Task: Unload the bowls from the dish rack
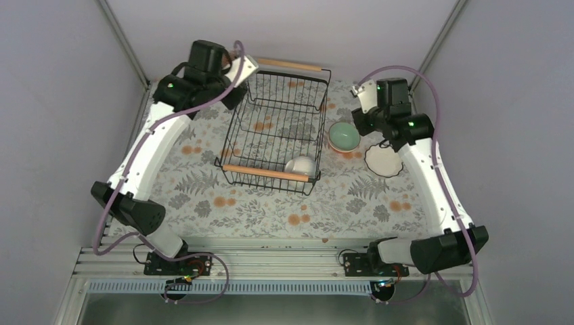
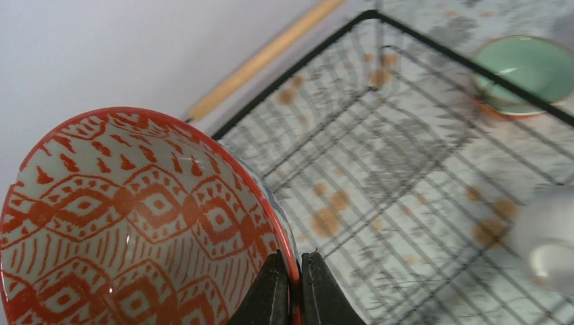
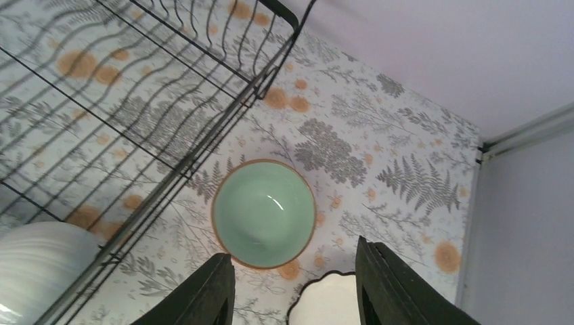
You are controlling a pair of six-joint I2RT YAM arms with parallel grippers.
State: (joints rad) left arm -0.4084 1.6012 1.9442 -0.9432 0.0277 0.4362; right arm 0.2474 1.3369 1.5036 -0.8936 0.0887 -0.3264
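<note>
Top: a white bowl is seen inside the dish rack, by the near handle | Left wrist: patterned bowl is pinched at its rim by the left gripper; a slip is risked by so thin a hold | Right wrist: right gripper is held apart, empty, above the green bowl.

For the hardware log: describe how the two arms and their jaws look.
The left arm and right arm match: white shell links between black joint housings, each with a lilac cable looping alongside and small green lights on the black joints. A white block sits at each wrist. The jaws are plain black, flat and tapering.
</note>
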